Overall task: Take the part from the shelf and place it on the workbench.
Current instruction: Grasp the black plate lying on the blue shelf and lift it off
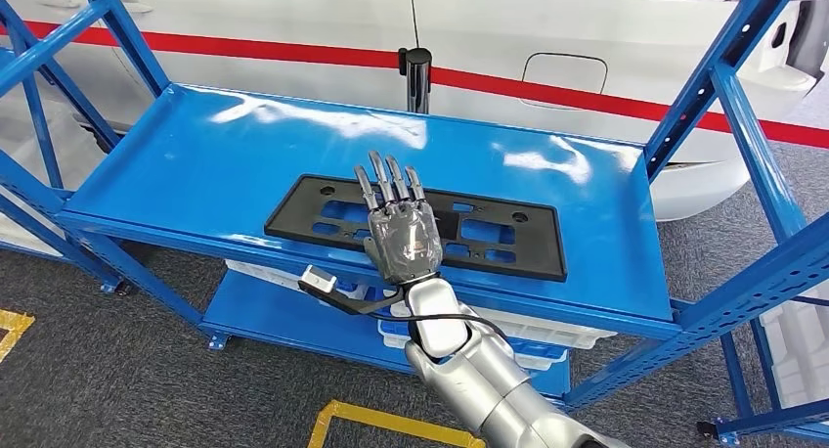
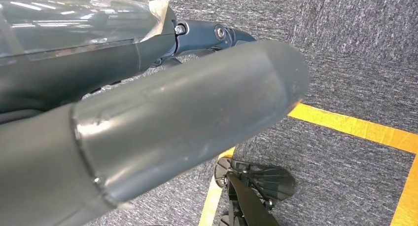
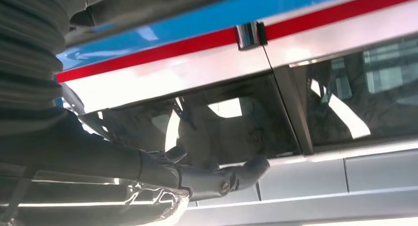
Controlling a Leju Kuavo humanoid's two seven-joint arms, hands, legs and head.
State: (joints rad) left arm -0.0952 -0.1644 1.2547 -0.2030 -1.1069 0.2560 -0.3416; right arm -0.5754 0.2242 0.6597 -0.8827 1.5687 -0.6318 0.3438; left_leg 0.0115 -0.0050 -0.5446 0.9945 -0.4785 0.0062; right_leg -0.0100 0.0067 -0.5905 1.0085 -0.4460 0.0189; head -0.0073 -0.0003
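A blue metal shelf [image 1: 244,155] on slanted perforated uprights stands on grey carpet [image 1: 117,370] marked with yellow tape lines [image 1: 376,419], its glossy top deck catching glare from overhead lights. A flat black plastic part [image 1: 489,235] with rectangular cut-outs lies lengthwise on that deck, close to the front edge and right of centre. On the lower deck [image 1: 264,311], white trays [image 1: 547,336] sit beneath the front lip, partly hidden by the deck above.
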